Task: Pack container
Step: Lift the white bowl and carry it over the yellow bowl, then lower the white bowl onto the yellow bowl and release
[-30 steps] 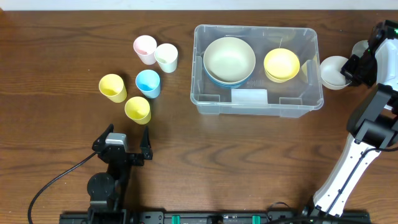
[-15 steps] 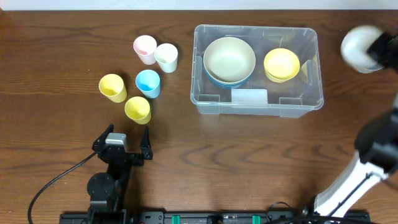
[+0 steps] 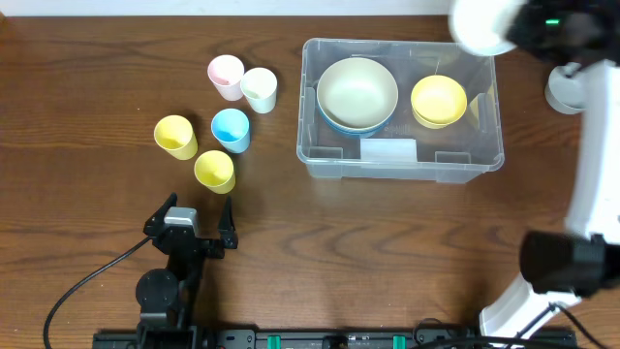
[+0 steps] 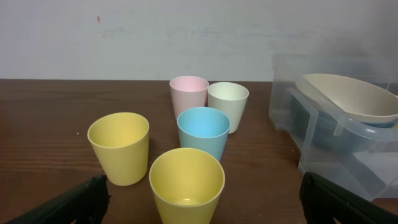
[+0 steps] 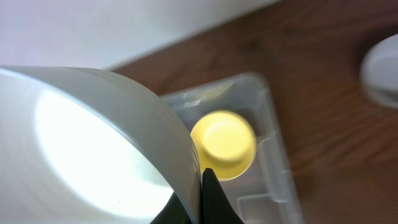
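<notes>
The clear container [image 3: 400, 160] sits right of centre and holds a cream bowl [image 3: 357, 90] stacked in a blue one and a yellow bowl [image 3: 439, 100]. My right gripper [image 3: 518, 27] is shut on the rim of a white bowl [image 3: 481, 23] and holds it high above the container's far right corner. In the right wrist view the white bowl [image 5: 87, 149] fills the left, pinched by my finger [image 5: 208, 202], with the yellow bowl [image 5: 224, 143] below. My left gripper [image 3: 194, 219] is open and empty, just short of a yellow cup [image 4: 186, 185].
Several cups stand left of the container: pink [image 3: 225, 76], cream [image 3: 260, 89], blue [image 3: 231, 129] and two yellow [image 3: 175, 136] [image 3: 214, 171]. Another white bowl [image 3: 564, 89] rests on the table right of the container. The table's far edge meets a white wall.
My right gripper lifted the white bowl from the table right of the container and carried it up and left, over the container's far right corner. The left arm has not moved.
</notes>
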Robot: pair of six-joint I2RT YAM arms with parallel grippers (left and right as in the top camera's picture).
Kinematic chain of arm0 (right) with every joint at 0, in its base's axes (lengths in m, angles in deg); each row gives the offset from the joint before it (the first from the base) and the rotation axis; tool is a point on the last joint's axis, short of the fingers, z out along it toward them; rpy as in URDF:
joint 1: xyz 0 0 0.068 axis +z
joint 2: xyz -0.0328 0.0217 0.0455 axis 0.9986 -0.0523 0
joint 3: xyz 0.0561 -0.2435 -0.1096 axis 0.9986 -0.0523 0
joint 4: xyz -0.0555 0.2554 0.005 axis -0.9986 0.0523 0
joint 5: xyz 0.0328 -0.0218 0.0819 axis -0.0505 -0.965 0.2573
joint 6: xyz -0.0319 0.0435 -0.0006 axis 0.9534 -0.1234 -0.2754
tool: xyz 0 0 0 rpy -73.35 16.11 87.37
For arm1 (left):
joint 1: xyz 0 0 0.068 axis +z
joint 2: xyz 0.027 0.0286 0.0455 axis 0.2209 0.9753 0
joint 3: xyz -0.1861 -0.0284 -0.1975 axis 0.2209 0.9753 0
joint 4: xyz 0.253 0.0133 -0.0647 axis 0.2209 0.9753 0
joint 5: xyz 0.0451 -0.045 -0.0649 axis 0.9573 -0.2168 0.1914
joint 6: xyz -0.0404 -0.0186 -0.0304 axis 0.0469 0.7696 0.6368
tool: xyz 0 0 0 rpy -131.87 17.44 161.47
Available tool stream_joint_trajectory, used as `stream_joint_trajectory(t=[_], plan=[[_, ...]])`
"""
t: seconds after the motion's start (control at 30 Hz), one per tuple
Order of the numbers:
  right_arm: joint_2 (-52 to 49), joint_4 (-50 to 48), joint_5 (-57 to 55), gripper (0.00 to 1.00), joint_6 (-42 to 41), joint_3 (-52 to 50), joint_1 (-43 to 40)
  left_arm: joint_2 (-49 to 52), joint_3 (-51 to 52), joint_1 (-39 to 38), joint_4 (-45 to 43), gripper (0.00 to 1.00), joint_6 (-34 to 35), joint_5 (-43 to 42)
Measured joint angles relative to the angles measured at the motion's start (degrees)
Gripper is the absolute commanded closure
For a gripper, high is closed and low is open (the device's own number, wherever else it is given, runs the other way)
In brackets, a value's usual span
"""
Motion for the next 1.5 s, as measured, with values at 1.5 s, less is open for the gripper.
stream_joint_trajectory(t=[1.5], plan=[[-21.2, 3.2, -11.9, 0.95, -0.2, -0.9, 1.9, 0.0, 0.0, 0.0, 0.0, 0.02, 0.0, 0.0]])
